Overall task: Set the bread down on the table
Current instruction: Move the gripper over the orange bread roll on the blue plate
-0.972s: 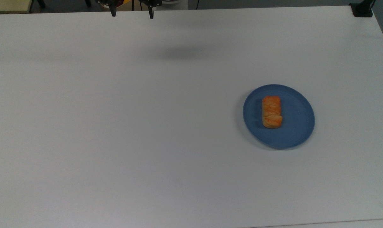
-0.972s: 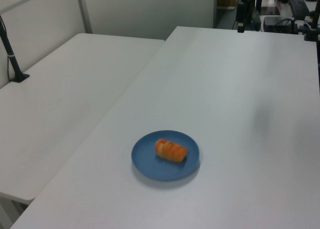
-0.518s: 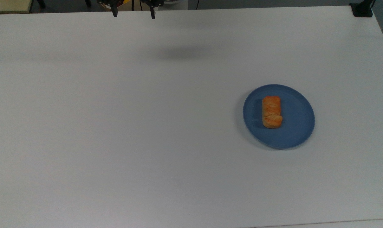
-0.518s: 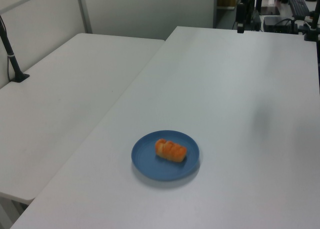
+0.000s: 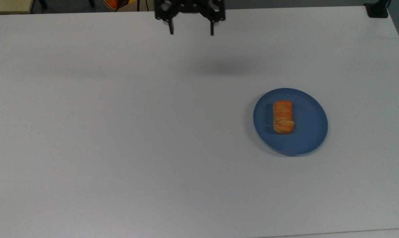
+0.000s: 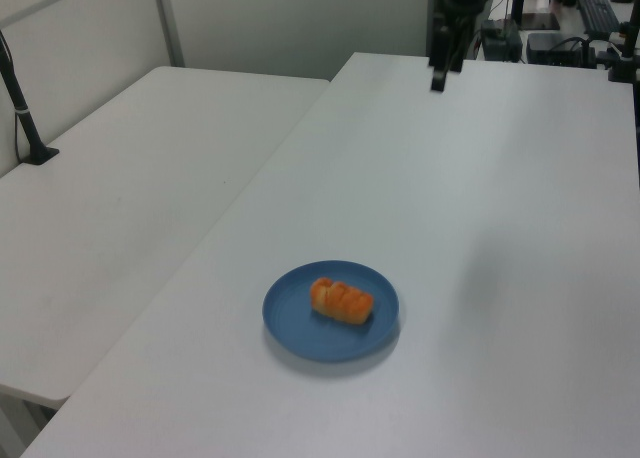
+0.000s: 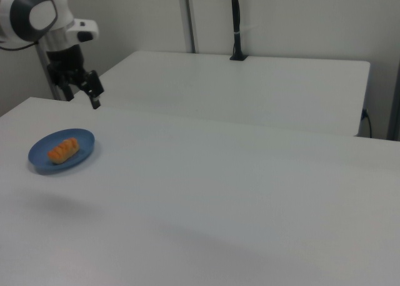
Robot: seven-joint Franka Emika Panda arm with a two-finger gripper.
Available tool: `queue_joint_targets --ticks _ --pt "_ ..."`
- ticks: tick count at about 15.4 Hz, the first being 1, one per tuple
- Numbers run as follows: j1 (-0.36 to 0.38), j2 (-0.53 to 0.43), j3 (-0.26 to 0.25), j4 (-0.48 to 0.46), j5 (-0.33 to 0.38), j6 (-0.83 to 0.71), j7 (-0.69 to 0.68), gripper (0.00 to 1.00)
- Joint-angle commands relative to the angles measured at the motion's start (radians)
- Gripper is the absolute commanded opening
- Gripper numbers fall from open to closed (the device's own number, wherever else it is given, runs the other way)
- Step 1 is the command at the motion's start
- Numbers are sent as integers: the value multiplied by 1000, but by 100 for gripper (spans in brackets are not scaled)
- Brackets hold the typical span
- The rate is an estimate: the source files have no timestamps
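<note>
The bread [image 5: 283, 116] [image 6: 341, 300] [image 7: 64, 150], a small golden-orange loaf, lies on a round blue plate [image 5: 310, 134] [image 6: 288, 323] [image 7: 39, 163]. The plate rests on the white table [image 5: 120, 132] [image 6: 520, 218] [image 7: 219, 192], toward the top view's right. My gripper [image 5: 191, 32] [image 6: 438, 78] [image 7: 83, 97] hangs open and empty above the table's far edge in the top view. It is well apart from the plate, up and to the top view's left of it. Its shadow [image 5: 224, 68] falls on the tabletop between them.
A second white table [image 6: 120, 208] [image 7: 237, 86] adjoins this one on the plate's side. It carries a black clamped post [image 6: 25, 128] [image 7: 236, 24]. A black clamp [image 5: 377, 10] sits at the top view's upper right corner of the table.
The gripper has moved toward the top view's right and further in over the table, and its shadow has shifted with it. Bread and plate have not moved.
</note>
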Motion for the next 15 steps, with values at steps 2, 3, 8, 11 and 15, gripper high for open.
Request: queue_joint_targets --ticks 2,3,8,11,15 --pt "125 118 24 14 -11 226 233 100" --pt "147 146 25 16 -29 269 278 100" --pt "250 265 25 22 -109 373 373 100" --pt "293 327 25 23 -123 419 387 100" --pt "314 387 25 23 -169 516 428 100"
